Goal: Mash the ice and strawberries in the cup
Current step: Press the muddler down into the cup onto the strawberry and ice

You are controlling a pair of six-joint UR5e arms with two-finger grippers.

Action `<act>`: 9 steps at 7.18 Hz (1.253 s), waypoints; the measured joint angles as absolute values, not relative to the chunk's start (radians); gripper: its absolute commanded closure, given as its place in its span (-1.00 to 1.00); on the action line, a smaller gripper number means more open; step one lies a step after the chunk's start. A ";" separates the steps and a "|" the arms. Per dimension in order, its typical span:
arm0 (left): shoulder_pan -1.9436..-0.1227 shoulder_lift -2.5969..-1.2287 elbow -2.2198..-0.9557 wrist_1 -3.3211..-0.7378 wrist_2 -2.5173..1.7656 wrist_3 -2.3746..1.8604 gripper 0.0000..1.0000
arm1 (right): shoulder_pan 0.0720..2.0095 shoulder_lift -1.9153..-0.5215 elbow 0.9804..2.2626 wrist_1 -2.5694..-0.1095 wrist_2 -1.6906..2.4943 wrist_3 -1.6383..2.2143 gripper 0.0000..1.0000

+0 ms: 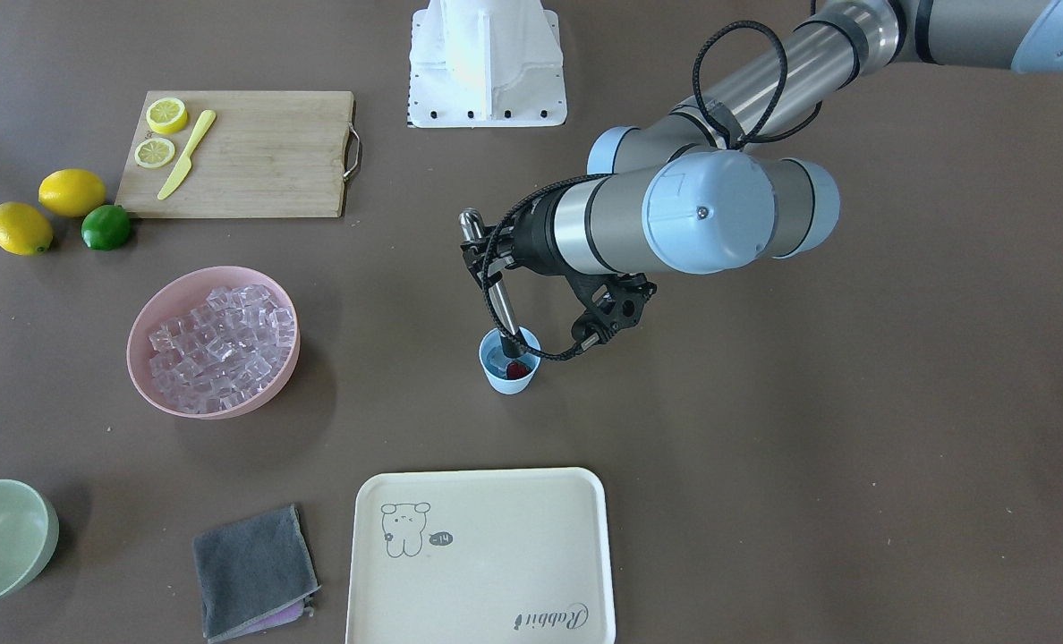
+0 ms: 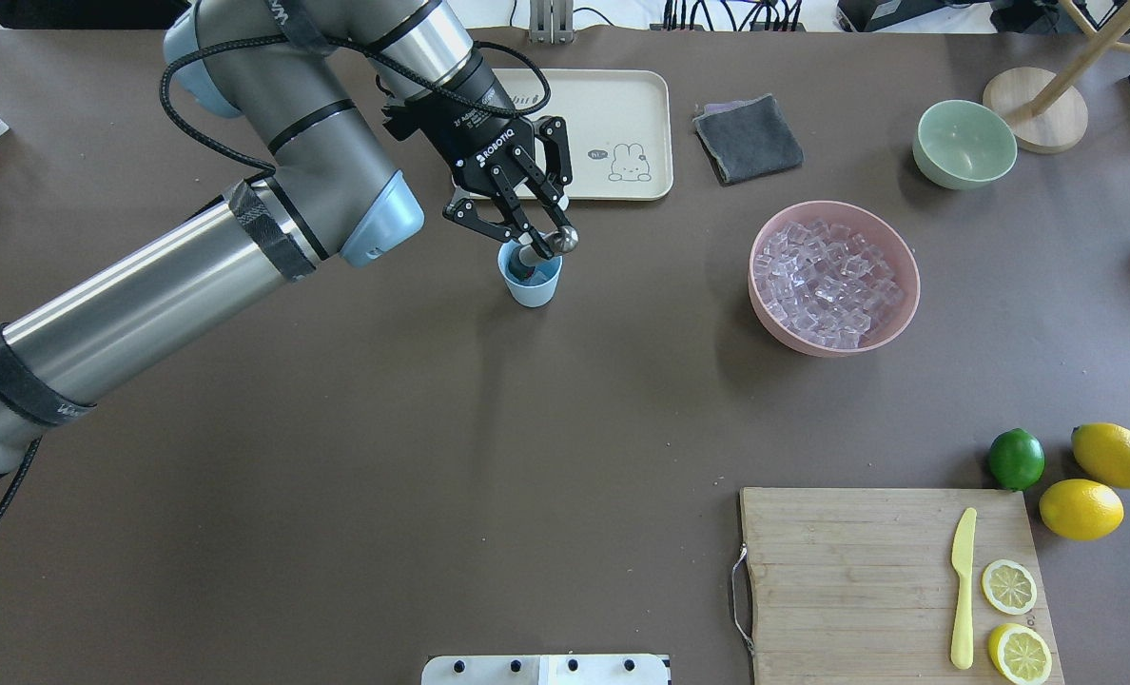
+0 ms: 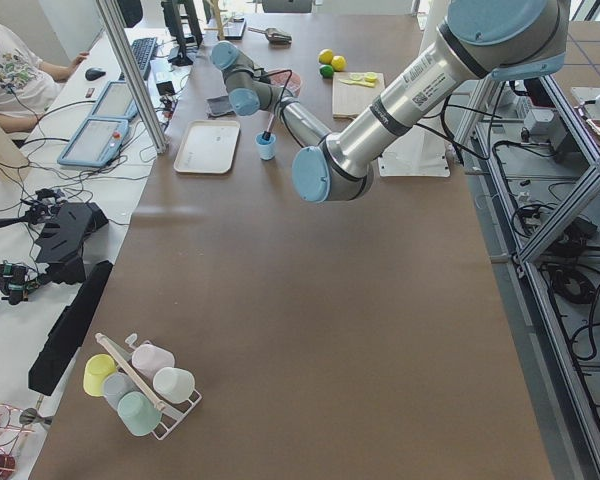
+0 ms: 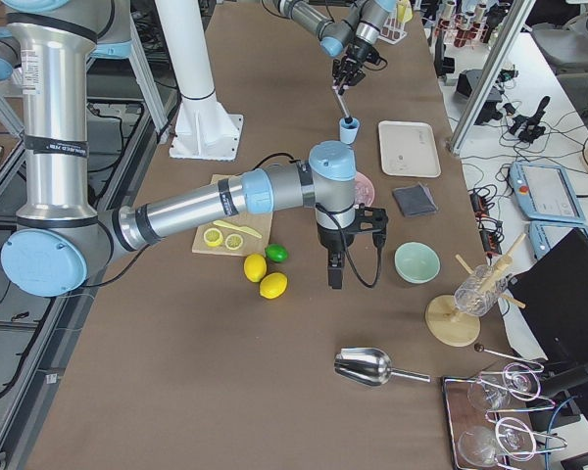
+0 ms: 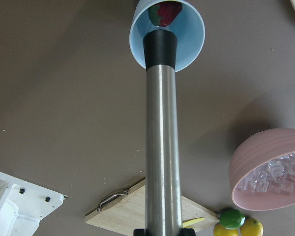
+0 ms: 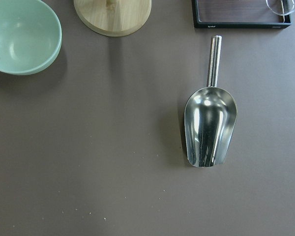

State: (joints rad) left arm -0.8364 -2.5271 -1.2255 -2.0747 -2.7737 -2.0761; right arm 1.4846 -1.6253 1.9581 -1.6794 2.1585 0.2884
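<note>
The pale-blue cup (image 1: 507, 376) (image 2: 531, 285) (image 5: 189, 34) stands upright mid-table. A dark-red strawberry (image 1: 518, 368) (image 5: 163, 12) lies inside it. My left gripper (image 2: 530, 238) (image 1: 488, 255) is shut on a steel muddler (image 5: 162, 147), whose black tip (image 5: 161, 46) dips into the cup just above the berry. Clear ice cubes (image 1: 223, 344) (image 2: 831, 281) fill the pink bowl (image 2: 898, 323); I cannot tell whether any ice is in the cup. My right gripper (image 4: 334, 282) hangs low over the table beside the pale-green bowl; it is wide open.
A cream tray (image 2: 655, 133) and a grey cloth (image 2: 748, 138) lie beyond the cup. The pale-green bowl (image 2: 964, 143) (image 6: 22, 34) stands near a wooden stand. A cutting board (image 2: 850, 571) carries lemon slices and a yellow knife, with lemons and a lime beside it. A metal scoop (image 6: 210, 125) lies under my right wrist.
</note>
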 measured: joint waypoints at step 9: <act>-0.844 -2.534 -1.202 -2.114 -2.763 -2.116 1.00 | 1.485 -1.645 1.971 -1.678 2.160 0.290 -0.92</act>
State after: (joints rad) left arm -0.8436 -2.5336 -1.2020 -2.1140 -2.7627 -2.1160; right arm 1.4849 -1.6449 1.9707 -1.6782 2.1599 0.2897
